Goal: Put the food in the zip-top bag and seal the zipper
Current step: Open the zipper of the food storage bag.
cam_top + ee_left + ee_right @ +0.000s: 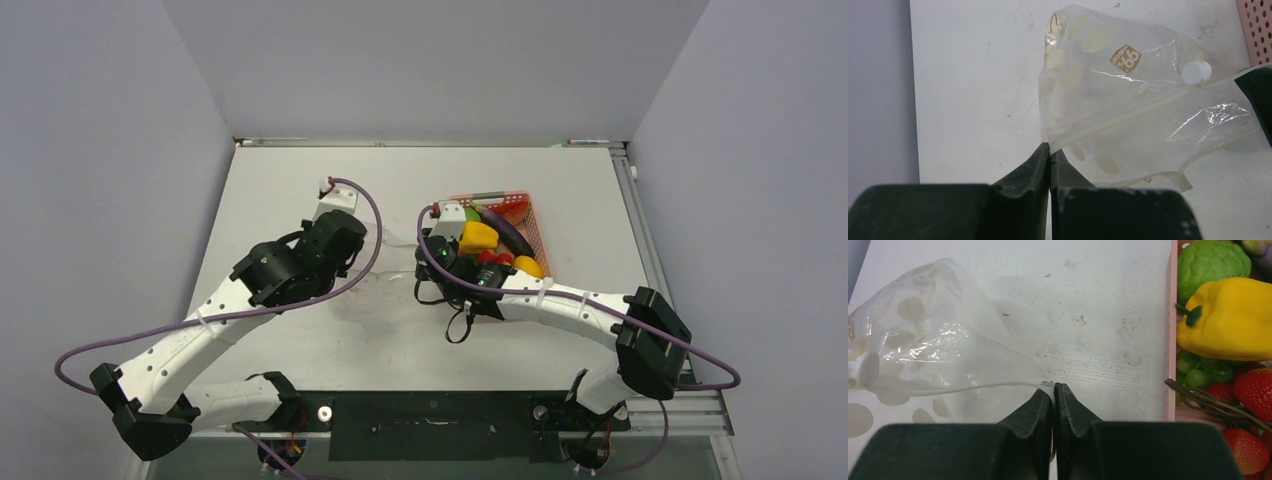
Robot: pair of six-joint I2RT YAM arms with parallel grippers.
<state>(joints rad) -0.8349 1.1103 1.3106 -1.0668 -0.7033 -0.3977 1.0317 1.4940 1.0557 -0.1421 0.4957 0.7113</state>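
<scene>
Right wrist view: the right gripper (1054, 392) is clenched, its fingertips pinching the thin edge of the zip-top bag (933, 345), which fans out ahead of it and to its left. In the left wrist view the left gripper (1050, 155) is pinched shut on another edge of the same bag, which billows ahead of it and to its right. So the bag hangs slack between the two tools, its long axis running from one to the other well above the table (1098, 315).

The zipper (1128, 118) is a pale strip crossing the clear film, with a white slider (1196, 72) near its far end. No food shows inside the bag.

The food lies to the right of the right gripper, just past the wall of the pink basket (1172, 340): yellow pepper (1233, 320), green round fruit (1213, 262), green grapes (1198, 372) and red pieces (1253, 390). That arm is much the nearer to it. The film is thin, crinkled, glossy and dotted white in part; it would likely sag once let go.
</scene>
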